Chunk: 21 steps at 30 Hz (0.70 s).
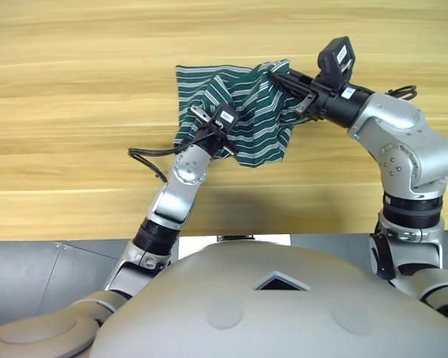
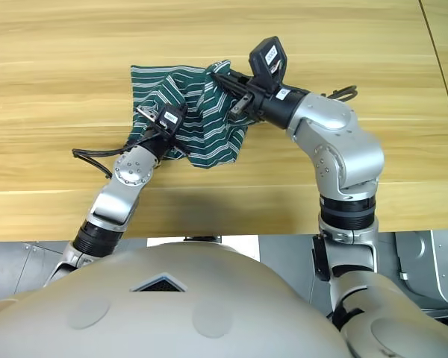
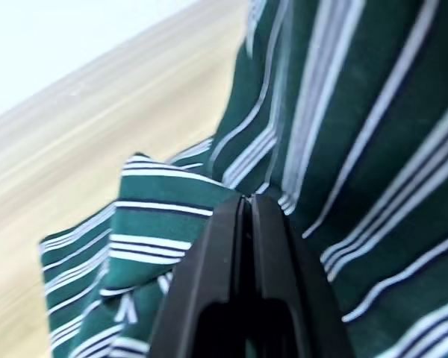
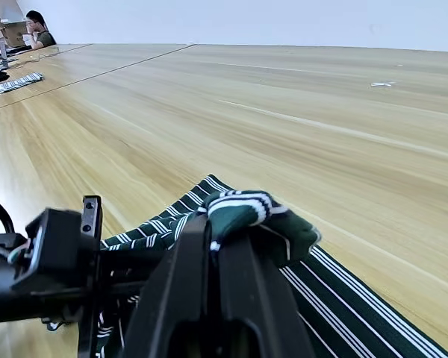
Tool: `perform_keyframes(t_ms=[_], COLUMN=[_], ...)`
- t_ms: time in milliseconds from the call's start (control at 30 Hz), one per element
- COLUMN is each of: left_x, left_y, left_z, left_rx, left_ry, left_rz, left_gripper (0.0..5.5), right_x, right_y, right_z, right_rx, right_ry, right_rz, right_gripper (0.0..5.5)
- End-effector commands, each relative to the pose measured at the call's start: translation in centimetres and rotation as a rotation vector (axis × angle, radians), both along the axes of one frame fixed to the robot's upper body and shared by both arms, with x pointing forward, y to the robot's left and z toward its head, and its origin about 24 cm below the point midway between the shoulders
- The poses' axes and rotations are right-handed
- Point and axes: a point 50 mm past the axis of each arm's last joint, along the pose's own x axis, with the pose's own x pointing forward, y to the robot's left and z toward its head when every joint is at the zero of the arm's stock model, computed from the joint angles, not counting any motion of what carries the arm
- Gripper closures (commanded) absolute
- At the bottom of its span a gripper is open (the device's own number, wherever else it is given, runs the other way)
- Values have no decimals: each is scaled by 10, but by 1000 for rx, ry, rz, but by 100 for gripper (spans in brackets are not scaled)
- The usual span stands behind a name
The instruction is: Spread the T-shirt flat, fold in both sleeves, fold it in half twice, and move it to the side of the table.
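Tension seems the aim: the left end effector (image 3: 246, 203) is clenched on the middle of the T-shirt (image 1: 246, 119), which sits crumpled and partly lifted at the middle of the table (image 1: 75, 89). The right end effector (image 4: 213, 233) pinches a wad at its far right corner, probably to pull it flat.

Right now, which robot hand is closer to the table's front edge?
Left. The left gripper pinches the T-shirt nearer the front edge of the table; the right gripper holds its farther side.
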Motion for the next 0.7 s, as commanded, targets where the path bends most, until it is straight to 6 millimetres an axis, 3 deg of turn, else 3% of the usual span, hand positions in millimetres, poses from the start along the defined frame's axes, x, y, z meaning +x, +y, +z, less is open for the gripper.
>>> perform_keyframes(t_ms=[33,200,267,400,567,700], left_x=[1,0,-3,-18,-52,-63], left_y=[16,25,29,58,112,119], left_z=[1,2,11,48,98,129], left_rx=[-29,-42,-76,-167,-291,-371], left_ry=[0,-4,-35,-124,-210,-276], left_rz=[65,93,108,148,160,58], left_gripper=[548,548,548,548,548,548], right_x=[0,-2,-2,-4,-10,-24], right_y=[-5,-9,-14,-39,-91,-99], right_z=[-5,-11,-16,-10,20,38], right_rx=[-16,-23,-34,-119,-239,-271], right_ry=[-3,-8,-13,-105,-257,-381], right_rz=[-3,5,7,104,302,470], right_gripper=[550,550,550,550,550,550])
